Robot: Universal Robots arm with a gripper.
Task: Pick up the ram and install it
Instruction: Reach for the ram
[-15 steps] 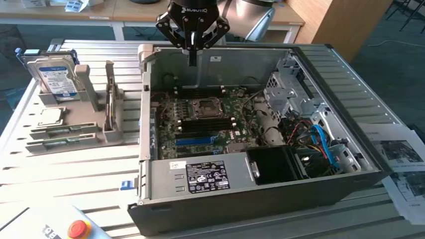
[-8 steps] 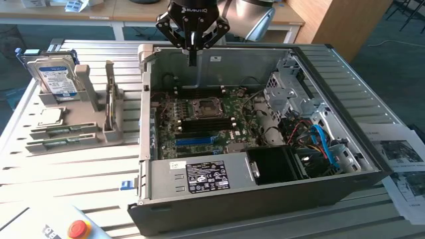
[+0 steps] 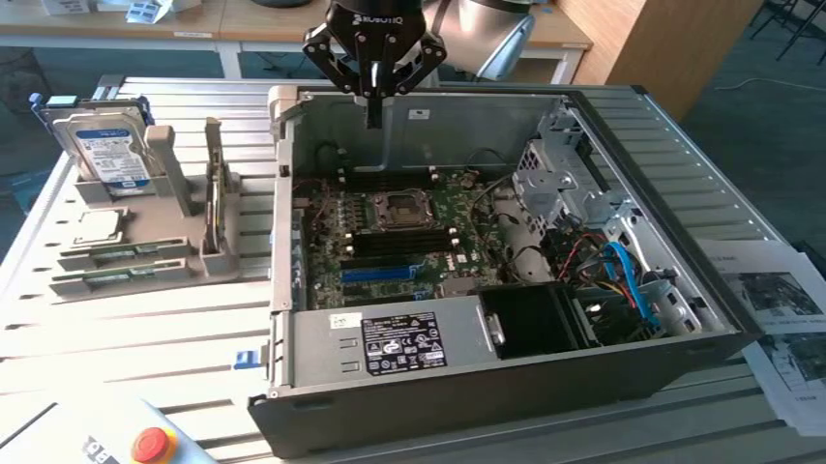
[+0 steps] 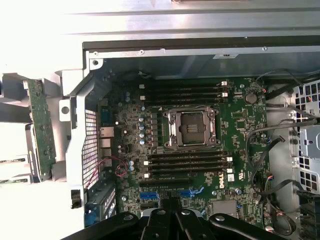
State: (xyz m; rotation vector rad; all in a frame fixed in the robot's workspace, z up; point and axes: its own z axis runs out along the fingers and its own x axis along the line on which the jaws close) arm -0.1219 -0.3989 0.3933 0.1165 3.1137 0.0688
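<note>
The hand (image 3: 374, 118) (image 4: 175, 222) is hanging over the motherboard in the computer case (image 3: 516, 387) (image 4: 200, 46). Its two black fingers are pressing together with nothing between them, and the tips are pointing down toward the case's open inside.

A green expansion card is standing on its long edge between grey uprights of a holder (image 3: 168, 266). The holder is sitting outside the case, just beside the case wall on the exterior view's left, and the ram is well apart from the hand. The two green sticks (image 3: 110, 269) of ram are sitting low in the same holder, farther from the case than the card. A small square silver processor chip (image 3: 101, 227) is lying beside them. A silver-and-blue hard drive (image 3: 106, 150) is leaning upright at the holder's end farthest from the case.

The case is lying on its side on the slatted tabletop (image 3: 155, 329) with its cover off, showing the green motherboard (image 3: 446, 208) (image 4: 235, 125). At the middle of the board the square processor socket (image 3: 400, 208) (image 4: 191, 127) is sitting between two banks of long black memory slots (image 3: 394, 242) (image 4: 187, 162). The hand is hovering nearest the bank on the near side of the socket.

A labelled power supply (image 3: 387, 343) is filling the case's near corner, with blue cables (image 3: 626, 275) trailing beside it. Printed sheets (image 3: 775, 290) are lying on the tabletop on the exterior view's right of the case. A red button (image 3: 153, 445) is sitting in front of the case, toward the exterior view's left
</note>
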